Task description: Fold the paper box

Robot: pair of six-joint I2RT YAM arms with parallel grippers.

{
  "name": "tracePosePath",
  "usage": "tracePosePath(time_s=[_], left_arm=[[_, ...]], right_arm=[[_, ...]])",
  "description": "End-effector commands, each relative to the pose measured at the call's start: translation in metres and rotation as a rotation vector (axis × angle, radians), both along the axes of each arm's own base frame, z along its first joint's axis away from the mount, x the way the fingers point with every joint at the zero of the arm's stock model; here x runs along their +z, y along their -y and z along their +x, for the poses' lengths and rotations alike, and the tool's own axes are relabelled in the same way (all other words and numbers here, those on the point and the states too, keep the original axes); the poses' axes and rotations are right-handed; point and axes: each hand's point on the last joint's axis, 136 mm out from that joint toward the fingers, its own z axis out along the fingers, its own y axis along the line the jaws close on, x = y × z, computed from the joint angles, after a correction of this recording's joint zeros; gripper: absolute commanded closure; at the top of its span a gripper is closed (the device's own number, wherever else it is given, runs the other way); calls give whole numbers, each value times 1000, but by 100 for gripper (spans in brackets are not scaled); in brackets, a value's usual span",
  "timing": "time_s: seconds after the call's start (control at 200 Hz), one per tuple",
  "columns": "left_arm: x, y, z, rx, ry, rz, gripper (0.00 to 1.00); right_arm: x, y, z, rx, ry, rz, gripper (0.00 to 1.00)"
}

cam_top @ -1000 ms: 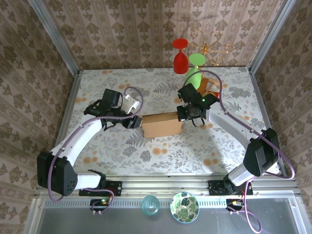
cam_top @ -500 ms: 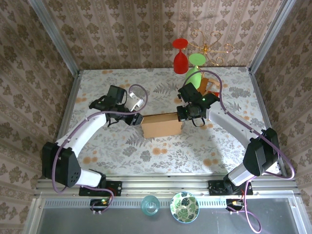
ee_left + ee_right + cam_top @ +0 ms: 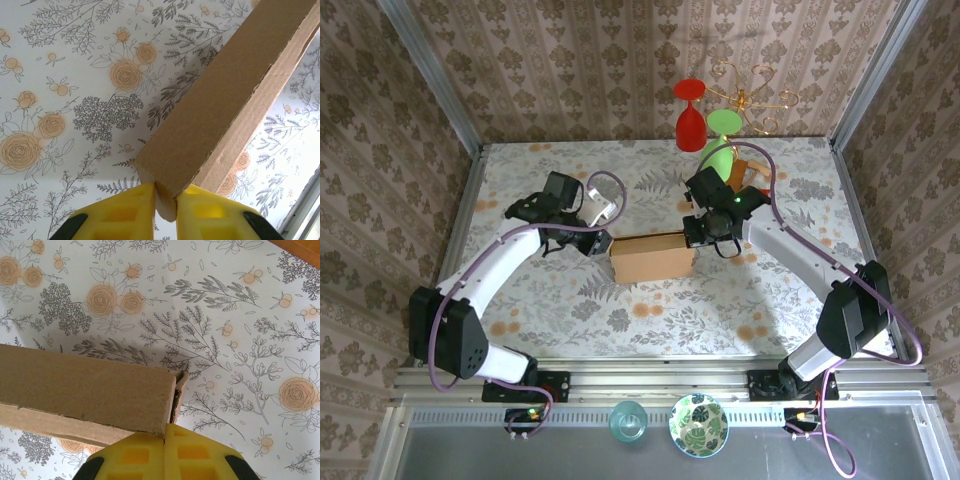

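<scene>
The paper box (image 3: 652,258) is a plain brown cardboard shape lying mid-table between the two arms. My left gripper (image 3: 603,245) is at its left end. In the left wrist view the yellow fingers (image 3: 125,210) pinch a rounded flap tip at the corner of the paper box (image 3: 225,100), and the left gripper (image 3: 166,194) is still closing on it. My right gripper (image 3: 705,235) is at the box's right end. Its pads meet in the right wrist view, where the right gripper (image 3: 165,434) is shut, tips against the end of the paper box (image 3: 85,385) beside a folded-in side flap.
A small wooden stand (image 3: 752,180) with a green wine glass (image 3: 720,150) sits just behind the right gripper, and a red glass (image 3: 690,115) hangs near a gold wire rack (image 3: 755,100). A patterned bowl (image 3: 698,425) and a clear glass (image 3: 628,422) sit below the table's near edge.
My left gripper has moved right to the box's left end and is still closing around the flap tip. The right gripper and the box have stayed put.
</scene>
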Motion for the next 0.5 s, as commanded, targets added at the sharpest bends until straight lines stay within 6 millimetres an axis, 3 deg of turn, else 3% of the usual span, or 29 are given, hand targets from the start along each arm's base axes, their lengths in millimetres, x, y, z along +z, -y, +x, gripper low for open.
tracePosePath(time_s=[0.0, 0.115, 0.495], left_arm=[[5, 2, -3, 19, -48, 0, 85], [4, 13, -12, 20, -101, -13, 90], [6, 21, -18, 127, -241, -56, 91]], right_arm=[[1, 1, -3, 2, -35, -5, 100], [-1, -1, -3, -1, -43, 1, 100], [-6, -2, -2, -8, -55, 2, 100]])
